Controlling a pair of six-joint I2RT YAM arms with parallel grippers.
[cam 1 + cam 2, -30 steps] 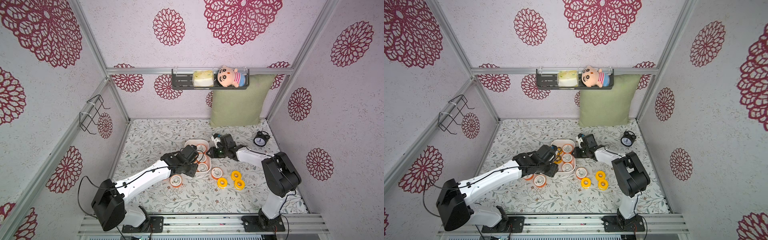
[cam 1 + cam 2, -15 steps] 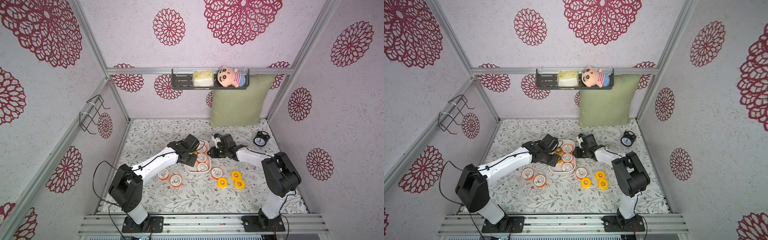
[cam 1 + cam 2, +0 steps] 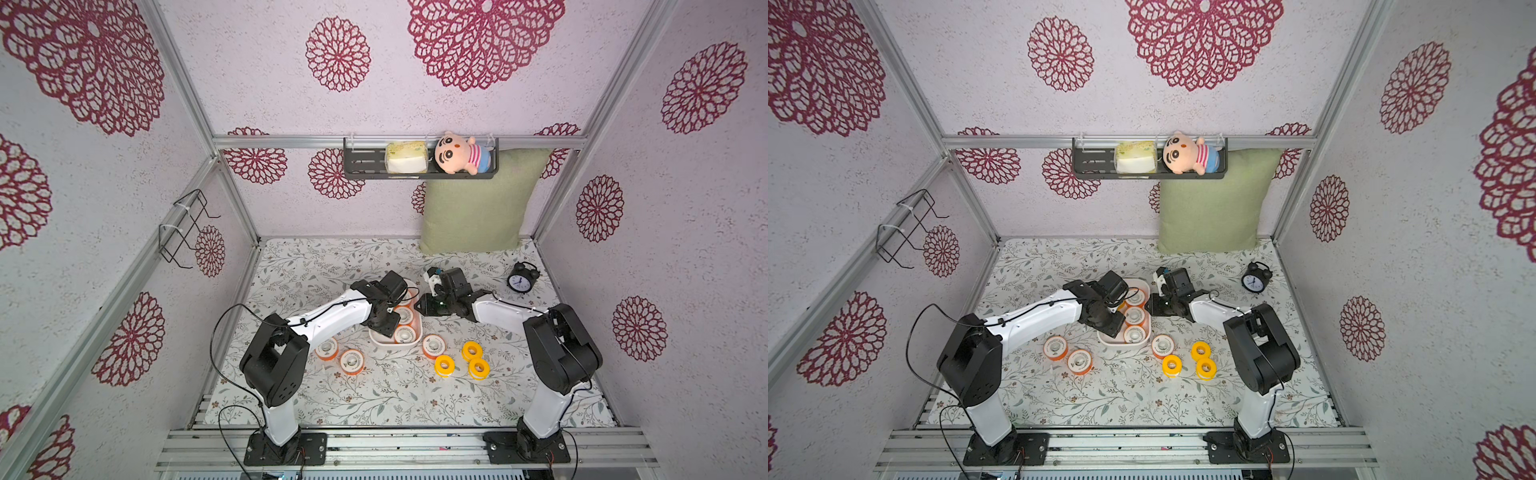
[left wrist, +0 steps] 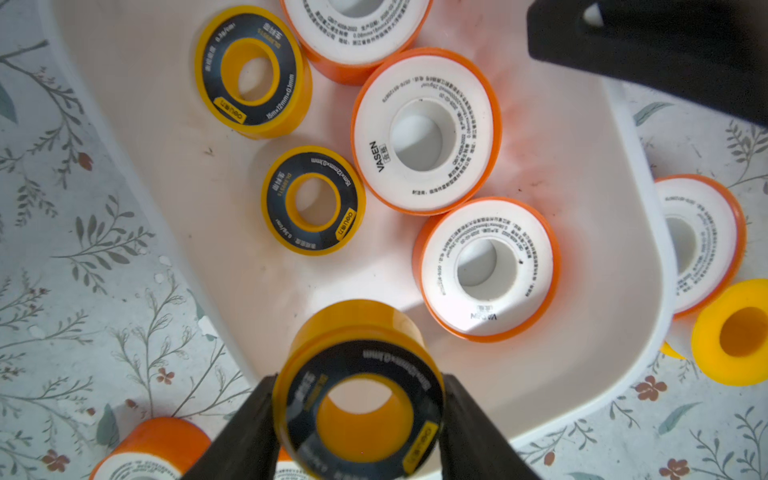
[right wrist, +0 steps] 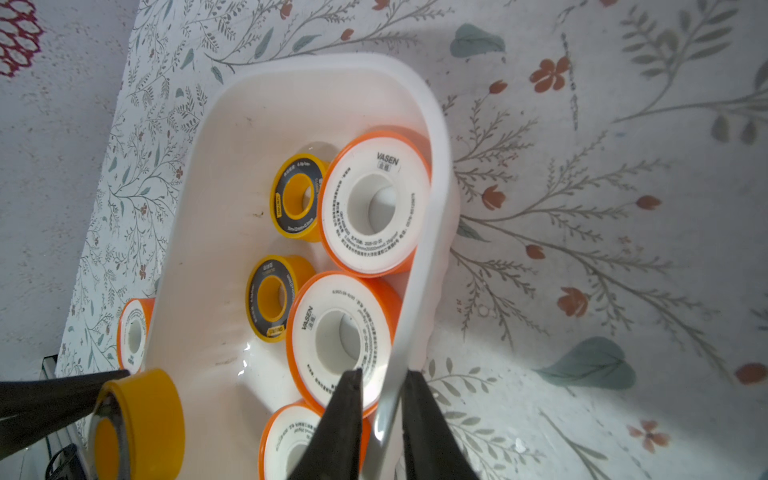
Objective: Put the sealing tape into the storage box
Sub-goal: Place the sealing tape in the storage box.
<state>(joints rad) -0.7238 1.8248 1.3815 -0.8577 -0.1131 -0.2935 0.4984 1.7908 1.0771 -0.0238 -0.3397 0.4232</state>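
Jaws of the left gripper (image 4: 359,388) clench a yellow plastic tape roll with a black face (image 4: 357,332) over one end of the shallow white plastic storage tub (image 5: 249,124). Jaws of the right gripper (image 5: 382,376) pinch the tub's rim. Five rolls lie inside the tub; three orange white-faced rolls (image 3: 352,361) and three all-yellow rolls (image 3: 444,365) sit nearby on the floral cloth (image 3: 374,399).

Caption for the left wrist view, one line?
Left gripper pinches a yellow, black-faced tape roll over the shallow white plastic tub holding five rolls.
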